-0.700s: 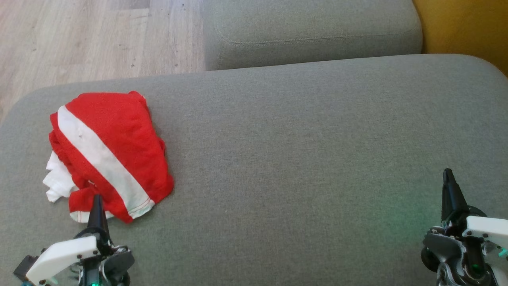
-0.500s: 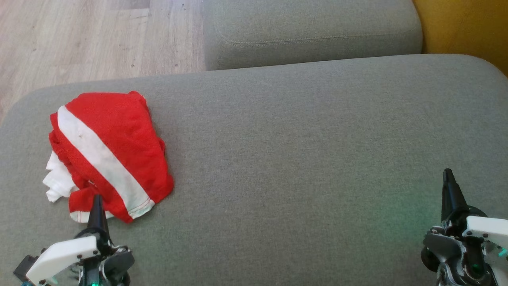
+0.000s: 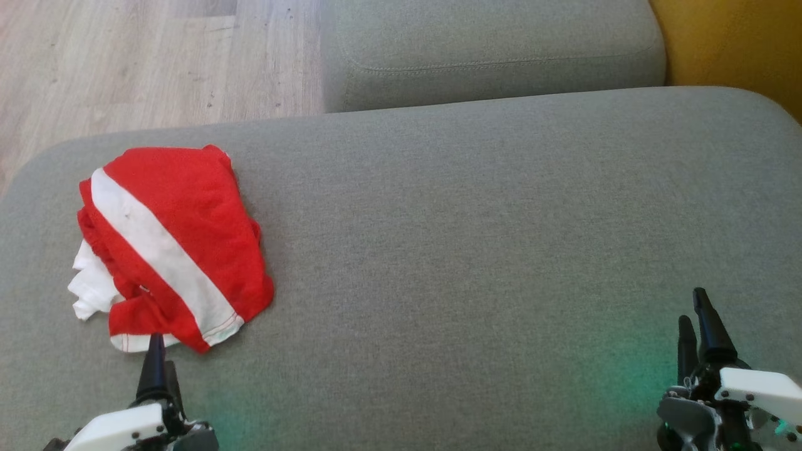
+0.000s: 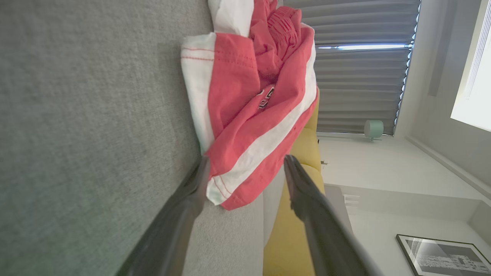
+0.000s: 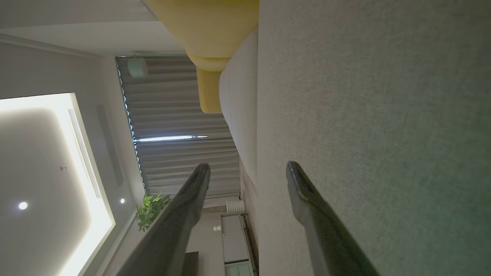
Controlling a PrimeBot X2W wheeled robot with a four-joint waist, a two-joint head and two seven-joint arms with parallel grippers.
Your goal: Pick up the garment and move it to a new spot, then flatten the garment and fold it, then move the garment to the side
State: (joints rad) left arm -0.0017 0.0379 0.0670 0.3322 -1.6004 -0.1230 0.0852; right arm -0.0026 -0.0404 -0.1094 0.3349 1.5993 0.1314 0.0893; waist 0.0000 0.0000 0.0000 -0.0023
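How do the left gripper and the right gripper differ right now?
The left gripper sits at the near hem of the red and white shorts; the right gripper hangs over bare grey cushion, far from them. The left gripper's fingers frame that hem; the right gripper's frame plain cushion. Both are open and empty.

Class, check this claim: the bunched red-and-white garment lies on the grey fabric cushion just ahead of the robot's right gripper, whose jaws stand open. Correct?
Not quite, the side is wrong. The head view shows the bunched red-and-white garment on the grey fabric cushion just ahead of the left gripper, whose jaws stand open.
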